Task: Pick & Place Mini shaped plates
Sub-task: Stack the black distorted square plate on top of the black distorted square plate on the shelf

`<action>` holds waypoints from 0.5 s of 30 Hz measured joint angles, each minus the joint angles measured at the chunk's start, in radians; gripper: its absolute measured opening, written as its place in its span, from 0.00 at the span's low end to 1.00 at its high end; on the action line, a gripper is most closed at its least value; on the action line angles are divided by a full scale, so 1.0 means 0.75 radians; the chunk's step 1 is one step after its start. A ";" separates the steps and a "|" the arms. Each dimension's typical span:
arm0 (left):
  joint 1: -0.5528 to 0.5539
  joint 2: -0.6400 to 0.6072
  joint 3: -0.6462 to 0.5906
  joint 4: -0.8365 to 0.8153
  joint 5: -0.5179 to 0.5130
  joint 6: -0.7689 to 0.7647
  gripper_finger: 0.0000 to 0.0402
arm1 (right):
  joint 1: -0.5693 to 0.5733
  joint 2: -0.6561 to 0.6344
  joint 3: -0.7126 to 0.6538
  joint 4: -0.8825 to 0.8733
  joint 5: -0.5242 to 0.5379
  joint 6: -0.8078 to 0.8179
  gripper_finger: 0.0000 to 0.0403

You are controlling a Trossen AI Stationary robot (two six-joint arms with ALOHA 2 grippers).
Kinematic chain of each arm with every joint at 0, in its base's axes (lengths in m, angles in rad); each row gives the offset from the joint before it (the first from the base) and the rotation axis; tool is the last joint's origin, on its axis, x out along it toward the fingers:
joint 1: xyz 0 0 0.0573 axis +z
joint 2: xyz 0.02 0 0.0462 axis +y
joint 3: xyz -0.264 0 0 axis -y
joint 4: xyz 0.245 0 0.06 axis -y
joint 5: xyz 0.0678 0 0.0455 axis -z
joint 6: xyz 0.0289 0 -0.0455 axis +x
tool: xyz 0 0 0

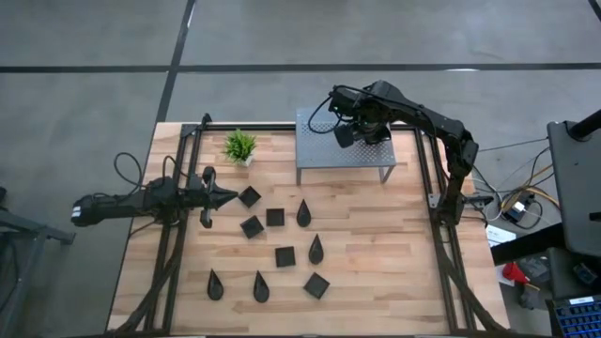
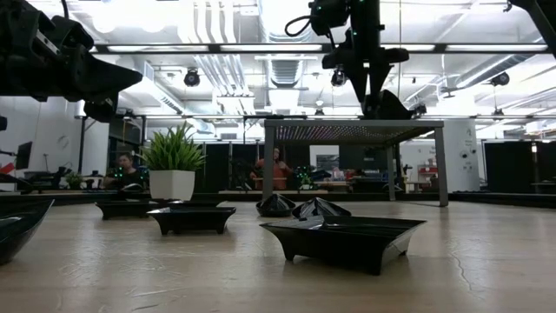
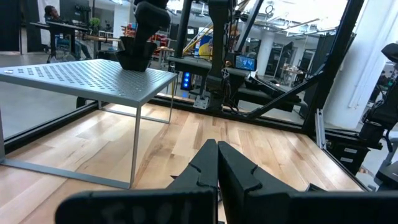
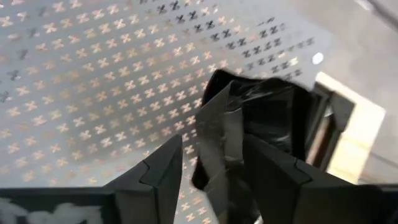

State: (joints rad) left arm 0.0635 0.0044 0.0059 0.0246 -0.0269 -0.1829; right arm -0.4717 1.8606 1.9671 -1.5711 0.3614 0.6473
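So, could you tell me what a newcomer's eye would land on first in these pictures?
Probably the right gripper above the grey perforated shelf at the table's far side, fingers parted around a black dish sitting on the shelf top. Next, the scatter of small black plates, square and teardrop, across the wooden table. The left gripper hangs shut beside them, near the potted plant.

From overhead, my right end effector (image 1: 355,133) hides the small black plate (image 4: 261,118) on the grey perforated metal shelf (image 1: 319,150); the low view crops another black dish (image 2: 16,228) at its edge.
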 joint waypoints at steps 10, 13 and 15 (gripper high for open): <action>-0.001 0.000 0.000 0.000 0.000 0.000 0.01 | -0.015 0.000 -0.002 0.001 -0.009 -0.025 0.36; -0.001 0.000 0.000 0.000 0.000 0.000 0.01 | -0.032 0.000 -0.013 0.000 -0.037 -0.025 0.33; -0.001 -0.001 0.000 0.000 0.000 0.000 0.01 | -0.043 0.000 -0.019 0.000 -0.058 -0.025 0.31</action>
State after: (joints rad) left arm 0.0631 0.0040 0.0059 0.0246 -0.0269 -0.1829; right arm -0.5037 1.8606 1.9529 -1.5710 0.3179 0.6283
